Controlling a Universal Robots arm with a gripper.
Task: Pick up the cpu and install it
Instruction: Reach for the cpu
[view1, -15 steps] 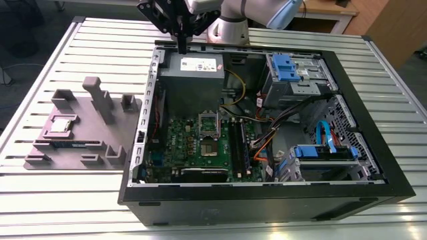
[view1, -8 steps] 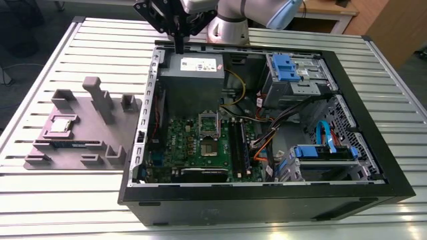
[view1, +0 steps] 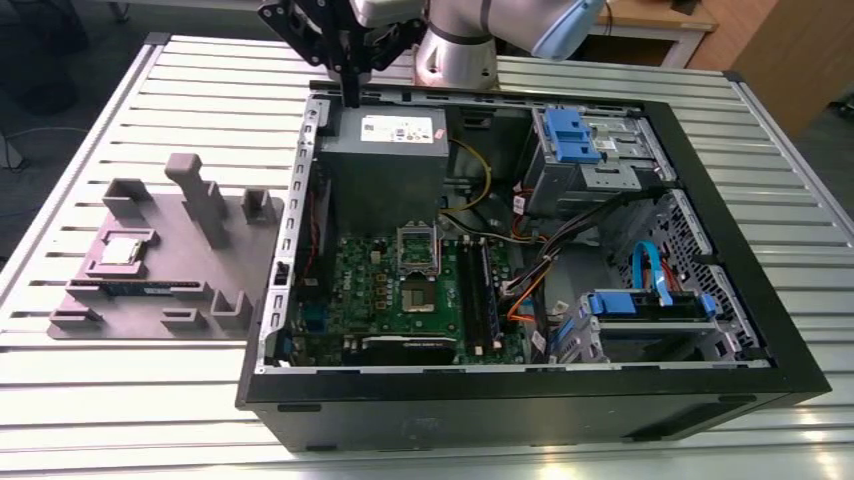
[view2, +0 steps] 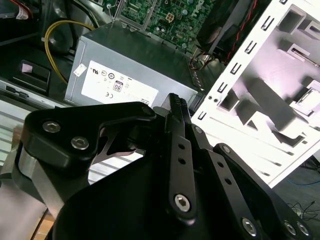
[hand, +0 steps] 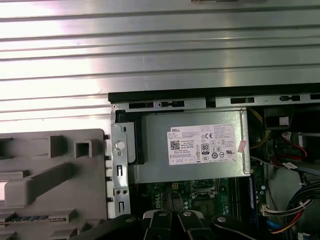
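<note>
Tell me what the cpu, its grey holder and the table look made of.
The cpu: shiny silver top, seemingly metal, tan rim. The grey holder: matte, blocky, likely plastic. The table: ribbed pale slats with sheen, probably aluminium.

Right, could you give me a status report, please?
Gripper shut, empty, above the power supply. Cpu on grey fixture, untouched. Tall posts stand near it.

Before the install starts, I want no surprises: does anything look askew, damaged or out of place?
Nothing stands out. The cpu lies flat on the grey fixture, and the computer case lies open on the table.
</note>
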